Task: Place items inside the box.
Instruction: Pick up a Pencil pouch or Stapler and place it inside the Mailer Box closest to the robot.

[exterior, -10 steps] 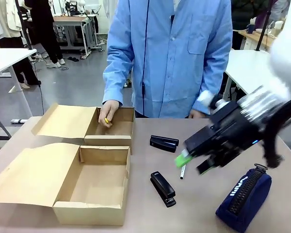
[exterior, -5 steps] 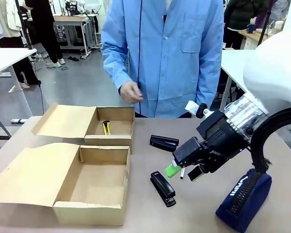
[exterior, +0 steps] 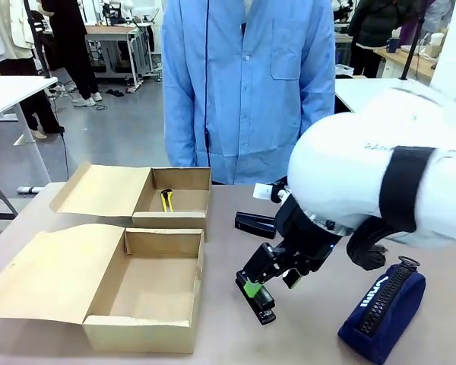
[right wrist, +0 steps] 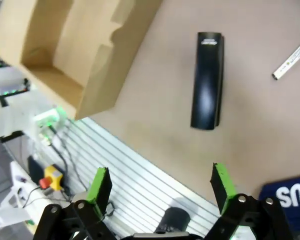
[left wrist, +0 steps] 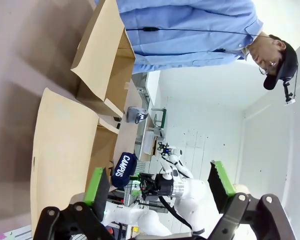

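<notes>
Lowered leftward, right fingers (exterior: 250, 288) hover spread over the near stapler (right wrist: 207, 82).

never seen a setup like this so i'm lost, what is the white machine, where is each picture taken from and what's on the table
These are two white robot arms at a table, with a person in a blue shirt standing across it. The front picture looks over the table from the robot's side. The other two come from cameras on each wrist, looking along that arm's two green-padded fingers. On the table: the larger box nearer, open; a smaller box behind, with a small yellow and black thing inside; a far stapler; a nearer stapler; a marker; a navy pouch. The right hand is open over the nearer stapler, holding nothing. The left hand is open and empty too.
</notes>
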`<move>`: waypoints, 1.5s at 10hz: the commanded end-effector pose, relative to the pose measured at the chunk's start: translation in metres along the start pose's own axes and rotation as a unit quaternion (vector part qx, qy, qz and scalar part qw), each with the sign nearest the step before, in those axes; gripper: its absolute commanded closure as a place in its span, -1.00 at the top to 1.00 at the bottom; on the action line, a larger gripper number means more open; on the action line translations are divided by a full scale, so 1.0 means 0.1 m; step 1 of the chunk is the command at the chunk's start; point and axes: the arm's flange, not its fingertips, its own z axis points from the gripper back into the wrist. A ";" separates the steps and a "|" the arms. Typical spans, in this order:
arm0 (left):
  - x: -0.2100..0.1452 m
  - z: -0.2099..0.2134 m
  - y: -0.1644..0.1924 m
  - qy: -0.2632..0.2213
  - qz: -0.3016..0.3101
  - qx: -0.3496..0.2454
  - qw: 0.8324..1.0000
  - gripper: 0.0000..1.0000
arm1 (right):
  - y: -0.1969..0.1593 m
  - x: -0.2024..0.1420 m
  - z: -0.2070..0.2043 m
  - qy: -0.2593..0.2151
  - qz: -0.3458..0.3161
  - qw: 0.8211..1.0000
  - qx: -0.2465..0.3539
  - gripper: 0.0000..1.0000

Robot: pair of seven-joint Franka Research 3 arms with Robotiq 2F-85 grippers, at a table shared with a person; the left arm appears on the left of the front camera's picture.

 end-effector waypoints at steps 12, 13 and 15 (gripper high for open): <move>-0.02 0.03 0.00 0.003 -0.010 -0.003 1.000 1.00 | -0.02 0.61 -1.18 0.035 -0.045 0.988 -0.141 1.00; -0.02 0.03 0.00 0.003 -0.010 -0.003 1.000 1.00 | -0.02 0.62 -1.18 0.032 -0.050 0.989 -0.138 1.00; -0.02 0.03 0.00 0.003 -0.010 -0.003 1.000 1.00 | -0.04 0.61 -1.18 0.032 -0.060 0.987 -0.148 -0.19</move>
